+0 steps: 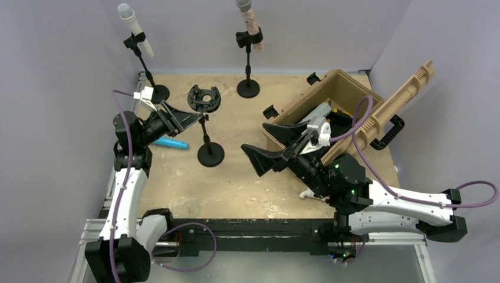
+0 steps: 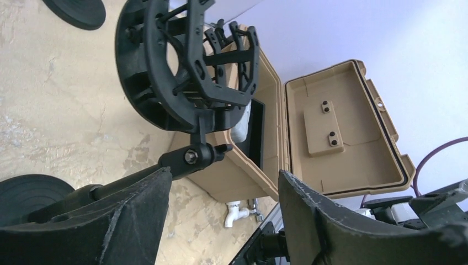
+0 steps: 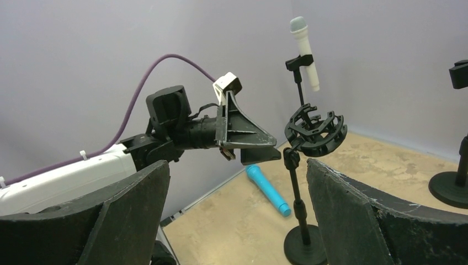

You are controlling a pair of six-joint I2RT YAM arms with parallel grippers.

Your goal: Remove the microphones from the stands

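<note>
Black wedge fingers (image 3: 83, 221), ringed stand (image 3: 314, 135), blue microphone (image 3: 269, 191)

No lettering, brand name, number or sign can be read in any of the three views. The open lid (image 2: 342, 127) of the tan plastic case (image 2: 237, 176) has a raised plate with two small dark fittings on its inner face. Any mark moulded there is too small to make out.
</note>
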